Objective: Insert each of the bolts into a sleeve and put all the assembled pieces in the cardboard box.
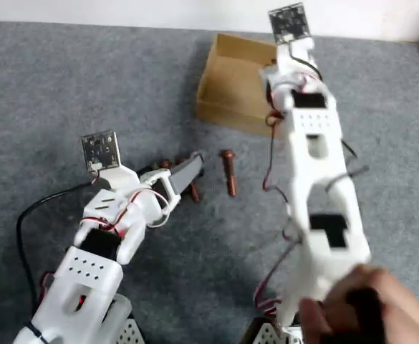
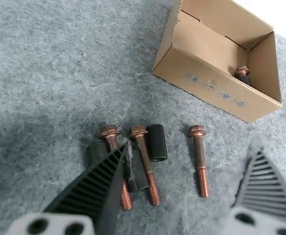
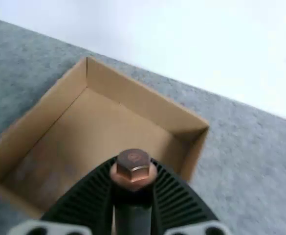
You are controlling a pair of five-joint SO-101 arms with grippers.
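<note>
Grips an assembled piece (image 3: 132, 167) in the right gripper (image 3: 133, 172), lower middle of the right wrist view. Fingers closed snug on the black sleeve part, copper hex head sticking out between the tips. Hangs it above the open cardboard box (image 3: 147, 105), mid-frame there.

Spreads the left gripper (image 2: 191, 145) wide, with nothing held. One ribbed finger at lower left of the left wrist view, overlapping the loose parts; the other at lower right. Touching the parts or just above them: cannot tell.

Below that spread, on the grey carpet (image 2: 45, 73):
- a lone bolt (image 2: 199, 159) just right of centre, apart from the rest
- a pair of bolts (image 2: 143, 161) left of it, side by side, heads pointing up-frame
- a black sleeve (image 2: 156, 142) just beside the right one of the pair
- a second dark sleeve (image 2: 96, 154) at the left one, partly behind the finger

Upper right of the same view: the box again, with a finished piece (image 2: 243, 74) inside, toward its right end.

From the high view: box at upper middle, lone bolt at centre just below it, left gripper left of centre over the cluster.
</note>
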